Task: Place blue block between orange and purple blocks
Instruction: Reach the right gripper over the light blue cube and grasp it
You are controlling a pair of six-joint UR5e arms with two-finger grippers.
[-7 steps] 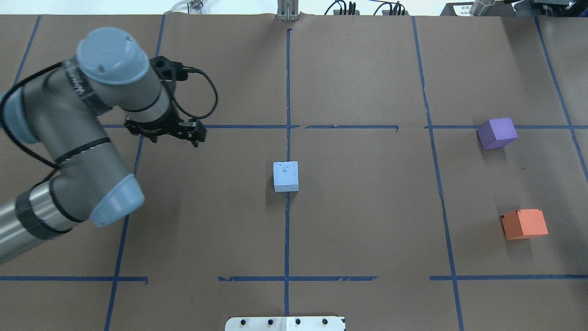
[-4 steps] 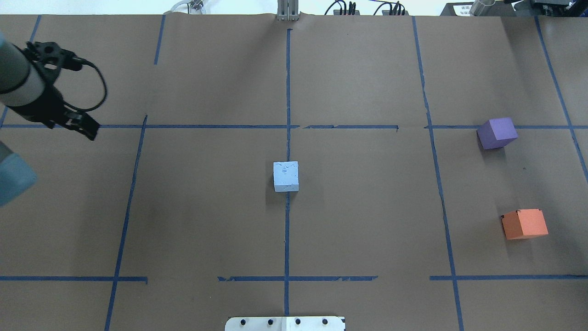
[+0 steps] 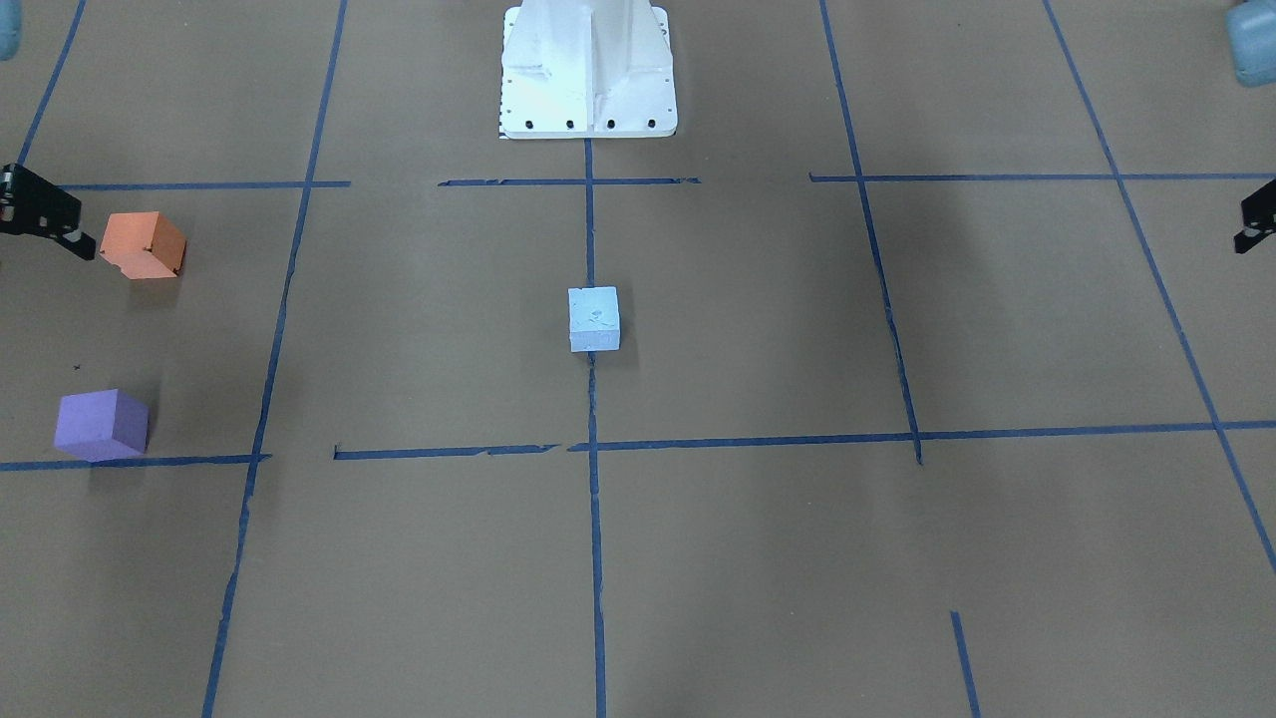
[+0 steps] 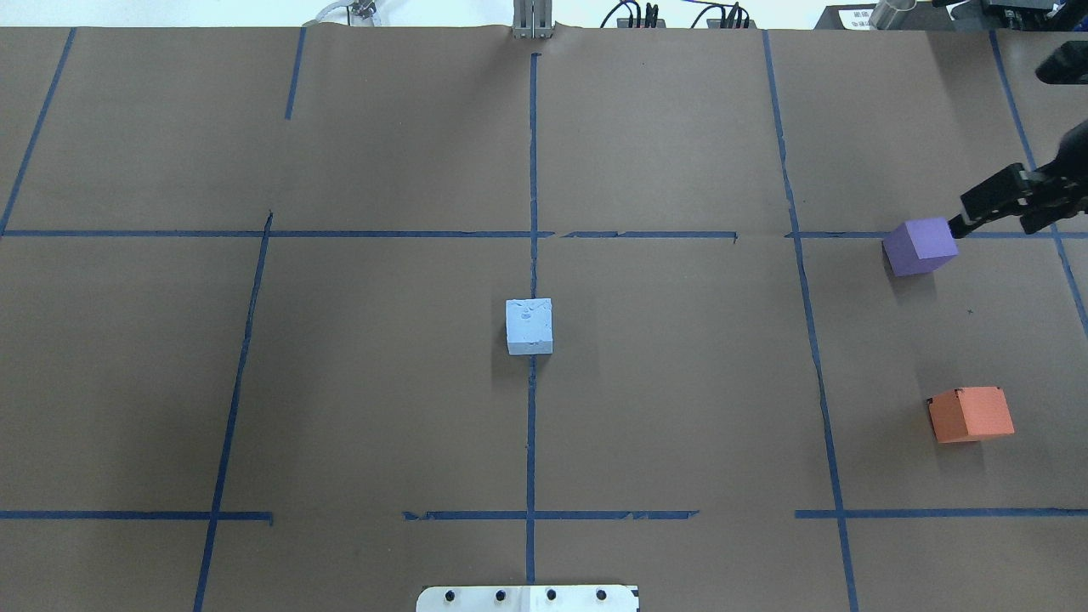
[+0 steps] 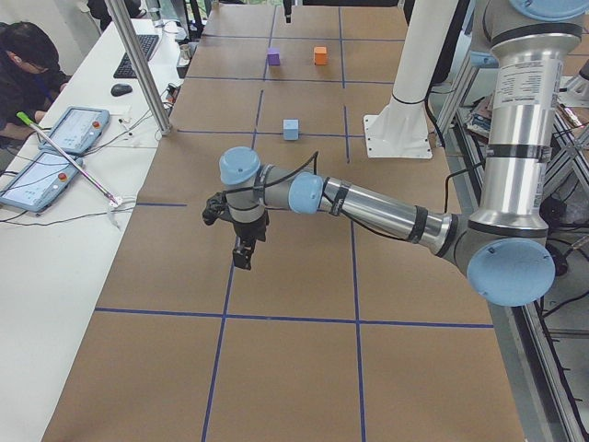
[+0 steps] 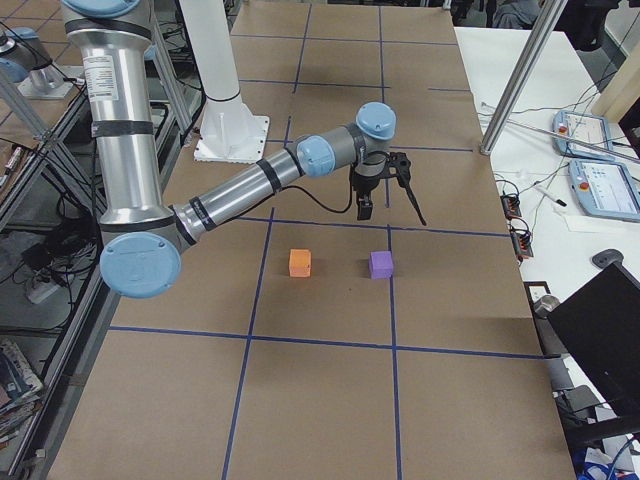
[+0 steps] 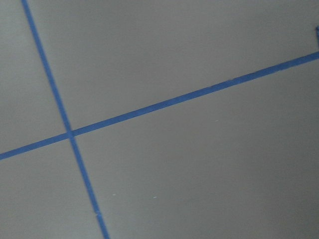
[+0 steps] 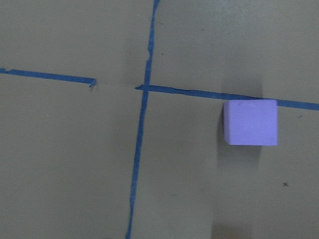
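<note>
Blue block (image 4: pixel 529 325) and company, listed from the robot's side of the brown-papered table (image 4: pixel 680 408) outward.

1. Base plate (image 4: pixel 527 598): white, with a row of bolts, at the near edge, in line with the centre tape line (image 4: pixel 532 170).
2. Orange block (image 4: pixel 971 414): one, on the robot's right, flat on the table, touching nothing.
3. Blue block: one, pale, top face pitted. Sits mid-table on the centre tape line, well apart from the other two blocks and not yet between them. Nothing holds it.
4. Purple block (image 4: pixel 920 246): one, beyond the orange block on the same side, its far edge along a cross tape line (image 4: pixel 850 235).
5. Right gripper (image 4: pixel 1003 212): hangs above the table near the purple block, on its outer side. Fingers spread apart, holding nothing.
6. Left gripper (image 5: pixel 244 253): raised over the table out at its left end, well apart from every block. It is spread fully open, and no block is near it.
</note>
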